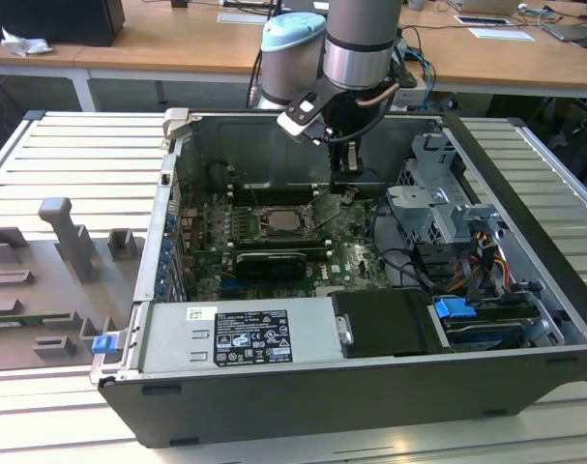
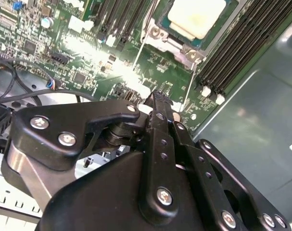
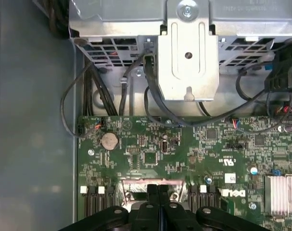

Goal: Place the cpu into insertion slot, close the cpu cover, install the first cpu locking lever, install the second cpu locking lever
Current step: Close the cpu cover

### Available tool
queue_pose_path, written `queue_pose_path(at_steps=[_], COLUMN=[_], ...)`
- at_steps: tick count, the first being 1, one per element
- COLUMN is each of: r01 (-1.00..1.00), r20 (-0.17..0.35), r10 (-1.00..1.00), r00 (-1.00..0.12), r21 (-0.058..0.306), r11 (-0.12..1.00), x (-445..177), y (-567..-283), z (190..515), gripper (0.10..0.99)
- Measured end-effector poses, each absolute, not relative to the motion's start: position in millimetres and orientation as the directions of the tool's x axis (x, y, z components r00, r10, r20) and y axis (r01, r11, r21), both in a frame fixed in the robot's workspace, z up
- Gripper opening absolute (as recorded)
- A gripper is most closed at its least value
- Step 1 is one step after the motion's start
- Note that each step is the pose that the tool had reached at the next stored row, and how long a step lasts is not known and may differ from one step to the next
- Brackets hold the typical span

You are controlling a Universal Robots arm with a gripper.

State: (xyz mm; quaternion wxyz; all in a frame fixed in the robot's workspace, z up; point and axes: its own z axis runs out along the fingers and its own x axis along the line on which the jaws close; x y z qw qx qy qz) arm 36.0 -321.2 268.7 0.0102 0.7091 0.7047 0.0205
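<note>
Cpu on green motherboard, open case on slatted table, desks behind

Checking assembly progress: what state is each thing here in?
cpu: seated, top showing.
cover: down around the cpu.
tool: shut, low over the board.
case: side open.
</note>
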Motion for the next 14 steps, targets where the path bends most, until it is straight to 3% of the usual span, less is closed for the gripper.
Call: queue_pose_path(at_steps=[14], r01=[0.999], r20=[0.014], r10=[1.0], r00=[-0.023], r21=[0.035], r11=[0.022], x=[56], y=[-320], z=[259], gripper=[0.106])
